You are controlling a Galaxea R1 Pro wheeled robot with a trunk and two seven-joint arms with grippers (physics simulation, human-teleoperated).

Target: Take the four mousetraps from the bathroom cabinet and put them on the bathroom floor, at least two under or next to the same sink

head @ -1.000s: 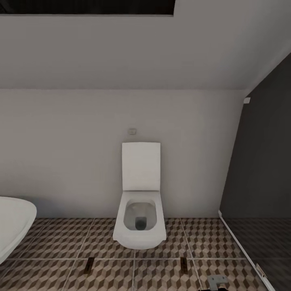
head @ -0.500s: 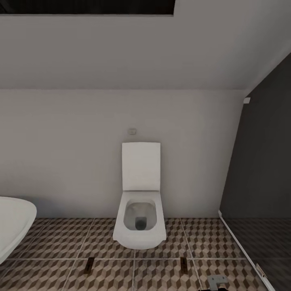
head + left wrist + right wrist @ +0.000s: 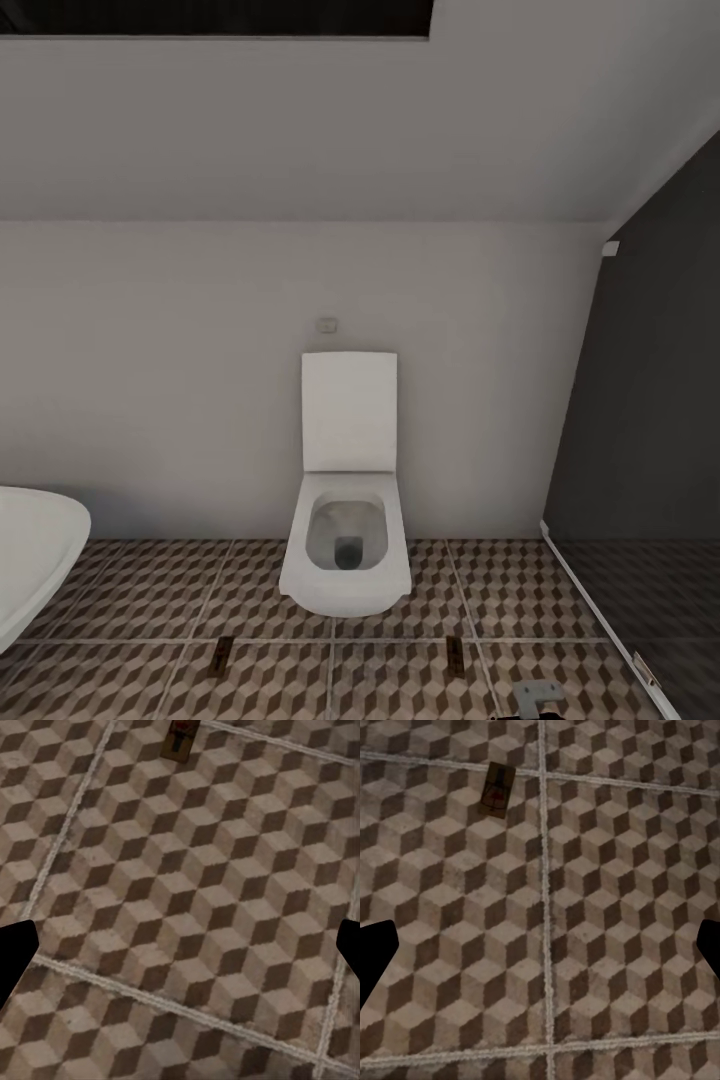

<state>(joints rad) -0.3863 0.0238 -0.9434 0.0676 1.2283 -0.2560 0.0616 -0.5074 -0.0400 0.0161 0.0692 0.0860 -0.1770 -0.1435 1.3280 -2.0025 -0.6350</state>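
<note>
Nearest the robot, both hands hang over the bathroom floor (image 3: 560, 600), its cube-patterned tiles crossed by pale grout lines. The left hand (image 3: 180, 952) has its dark fingertips (image 3: 13, 956) spread wide apart, with only tile between them. The right hand (image 3: 540, 952) is likewise wide open, its fingertips (image 3: 375, 956) far apart and holding nothing.

Two mousetraps lie flat on the floor just ahead. The left mousetrap (image 3: 221, 656) rests at a grout line, also seen from the left wrist (image 3: 179, 737). The right mousetrap (image 3: 455, 654) lies well apart from it, just beside a grout crossing in the right wrist view (image 3: 498, 789).

Farther on, a white toilet (image 3: 346, 555) stands against the far wall with its lid (image 3: 349, 410) raised. A white sink's rim (image 3: 35, 560) curves in at the left. A dark glass panel (image 3: 650, 420) rises at the right.
</note>
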